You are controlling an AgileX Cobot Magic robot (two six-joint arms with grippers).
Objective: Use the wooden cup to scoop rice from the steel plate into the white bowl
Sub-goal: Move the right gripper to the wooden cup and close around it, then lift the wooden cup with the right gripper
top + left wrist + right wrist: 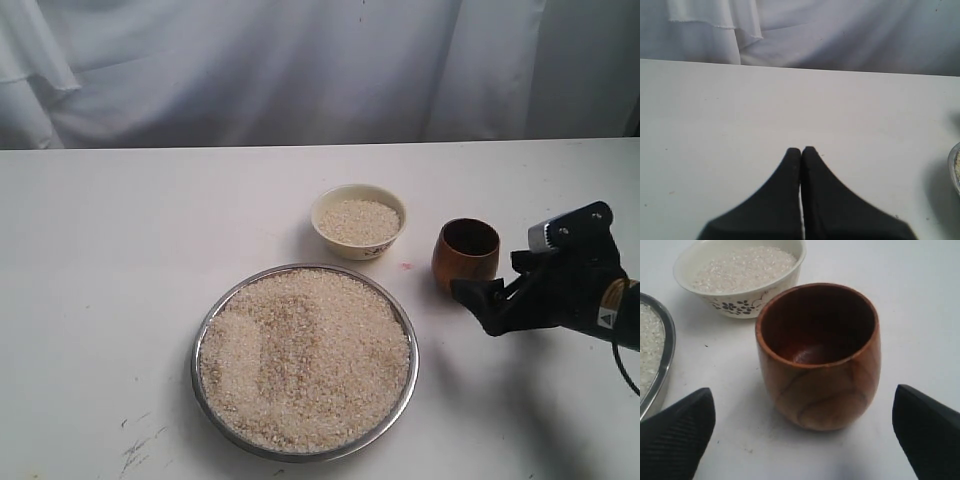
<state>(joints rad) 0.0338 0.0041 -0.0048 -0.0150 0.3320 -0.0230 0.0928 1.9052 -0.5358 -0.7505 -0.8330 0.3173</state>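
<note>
Cup (817,360) just before spread tool (802,392)

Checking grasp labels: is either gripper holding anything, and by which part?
Nothing is held. The right gripper is open, clear of the cup; the left gripper is shut, empty.

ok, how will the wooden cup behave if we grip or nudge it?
The wooden cup looks rigid and, being empty, probably light. Its glossy, barrel-curved wall may slip in a pinch. It stands upright on a narrower base, so a high push could tip it and set it rolling.
</note>
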